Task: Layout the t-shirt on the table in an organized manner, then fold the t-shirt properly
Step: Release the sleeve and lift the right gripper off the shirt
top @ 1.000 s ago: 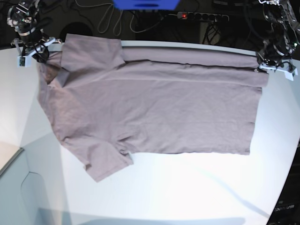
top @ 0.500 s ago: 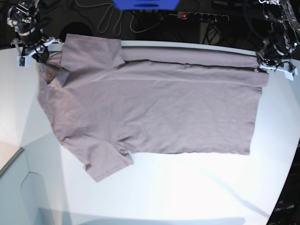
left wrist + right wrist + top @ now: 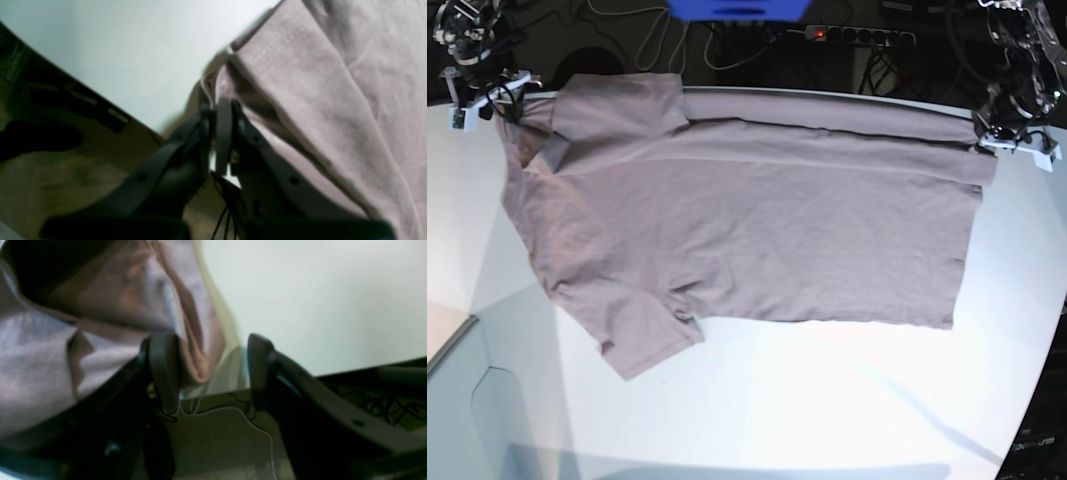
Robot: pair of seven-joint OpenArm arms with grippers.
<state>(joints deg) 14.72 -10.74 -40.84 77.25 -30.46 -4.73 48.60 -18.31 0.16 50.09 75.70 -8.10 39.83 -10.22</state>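
Note:
The mauve-grey t-shirt (image 3: pixel 747 220) lies spread flat on the white table (image 3: pixel 827 400), neck end at the left, hem at the right, with one sleeve (image 3: pixel 642 340) toward the front. My left gripper (image 3: pixel 1010 140) is at the far right hem corner. In the left wrist view it (image 3: pixel 223 113) is shut on the t-shirt's edge (image 3: pixel 317 83). My right gripper (image 3: pixel 477 95) is at the far left shoulder. In the right wrist view it (image 3: pixel 211 373) is open, and a fold of t-shirt (image 3: pixel 196 340) hangs against one finger (image 3: pixel 163 370).
Both grippers are at the table's far curved edge (image 3: pixel 847 98). Behind it the floor is dark, with cables, a power strip (image 3: pixel 857 35) and a blue object (image 3: pixel 737 8). Bare tabletop lies in front of the shirt.
My right gripper has moved back and to the left in the base view. The shirt's shoulder end shifted toward the far edge with it. My left gripper has stayed put.

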